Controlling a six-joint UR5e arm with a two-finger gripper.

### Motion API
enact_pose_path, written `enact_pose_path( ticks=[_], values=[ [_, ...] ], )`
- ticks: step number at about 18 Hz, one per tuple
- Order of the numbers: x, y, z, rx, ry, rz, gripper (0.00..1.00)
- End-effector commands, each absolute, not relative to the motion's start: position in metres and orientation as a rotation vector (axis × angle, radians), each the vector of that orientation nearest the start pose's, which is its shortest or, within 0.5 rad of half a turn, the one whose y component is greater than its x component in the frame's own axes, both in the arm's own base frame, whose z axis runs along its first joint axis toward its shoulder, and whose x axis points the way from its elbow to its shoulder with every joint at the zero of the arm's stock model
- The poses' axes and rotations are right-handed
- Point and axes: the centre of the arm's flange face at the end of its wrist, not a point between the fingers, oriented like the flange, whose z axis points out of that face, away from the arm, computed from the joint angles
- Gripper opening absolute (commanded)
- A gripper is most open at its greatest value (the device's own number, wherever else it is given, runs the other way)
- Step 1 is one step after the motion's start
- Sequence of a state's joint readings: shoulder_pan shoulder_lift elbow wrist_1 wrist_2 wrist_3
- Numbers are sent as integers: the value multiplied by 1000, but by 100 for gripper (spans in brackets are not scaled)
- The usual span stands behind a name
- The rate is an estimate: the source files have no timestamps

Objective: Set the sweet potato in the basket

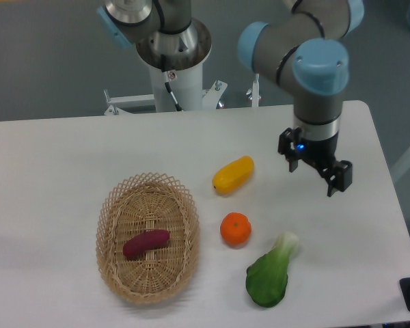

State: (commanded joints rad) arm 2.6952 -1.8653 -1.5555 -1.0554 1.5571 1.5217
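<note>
Lying inside the basket, the sweet potato is seen at rest — the job looks done. The gripper is held open and empty, far right above the surface.

The arm is reaching in from the back and bending down at the right — its gripper is hanging wrist-down, holding nothing, fingers standing apart.

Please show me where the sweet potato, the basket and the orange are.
sweet potato (146, 243), fixed camera, middle of its body.
basket (109, 217), fixed camera, left rim.
orange (236, 229), fixed camera, centre of its top.
</note>
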Motion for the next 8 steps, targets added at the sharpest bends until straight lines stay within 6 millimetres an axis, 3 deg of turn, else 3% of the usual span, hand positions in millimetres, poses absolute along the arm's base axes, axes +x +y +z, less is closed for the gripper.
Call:
enact_pose_path(
  ticks=[8],
  values=[
    [-508, 384, 394, -2971, 586, 350, 100]
  ],
)
